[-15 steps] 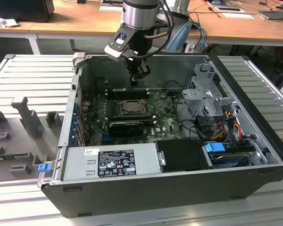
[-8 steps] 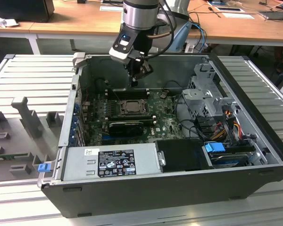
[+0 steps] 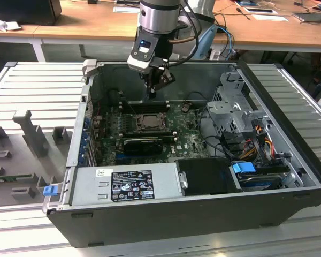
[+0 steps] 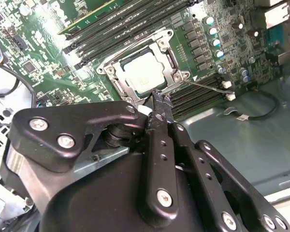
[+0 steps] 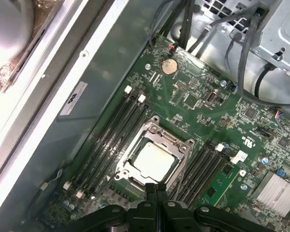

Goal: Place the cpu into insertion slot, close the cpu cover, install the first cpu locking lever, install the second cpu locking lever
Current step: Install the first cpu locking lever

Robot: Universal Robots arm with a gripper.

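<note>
Closest in the first wrist view, the gripper [image 5: 156, 187] had its fingers pressed together, holding nothing. Just beyond its tip the cpu [image 5: 153, 161] lay flat in the insertion slot [image 5: 135, 151], framed by the cpu cover [image 5: 182, 145], which looked lowered over it. In the second wrist view a thin lever [image 4: 205, 86] beside the socket seemed unlatched. Farther off ran the memory slots [image 5: 113, 140].
</note>
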